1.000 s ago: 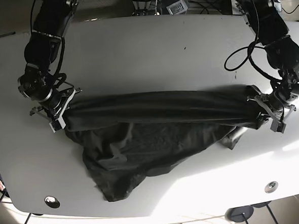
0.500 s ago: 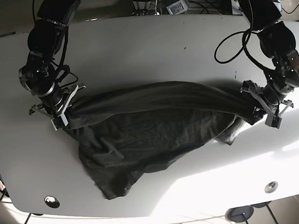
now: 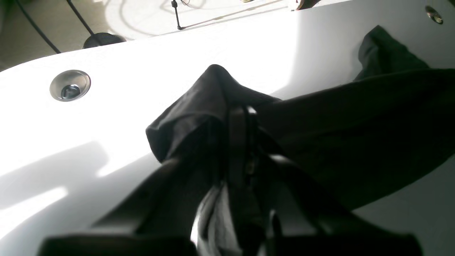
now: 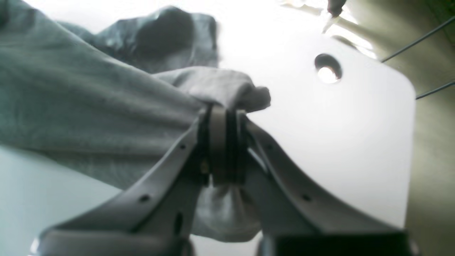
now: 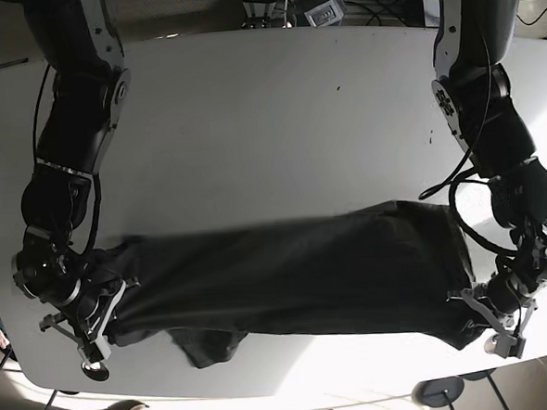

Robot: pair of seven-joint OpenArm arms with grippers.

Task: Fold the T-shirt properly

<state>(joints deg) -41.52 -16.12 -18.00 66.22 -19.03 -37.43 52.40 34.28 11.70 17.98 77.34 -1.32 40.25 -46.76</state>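
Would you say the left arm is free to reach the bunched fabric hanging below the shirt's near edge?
Probably not yet. The left gripper is shut on the T-shirt at a near corner, and the bunched fabric sits nearer the right gripper, which also grips the shirt.

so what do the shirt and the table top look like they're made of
T-shirt: soft dark knit fabric, probably cotton jersey; matte, it drapes and wrinkles where the right gripper pinches it. Table: smooth white top, probably laminate or painted board; it carries sun glare and a metal grommet.
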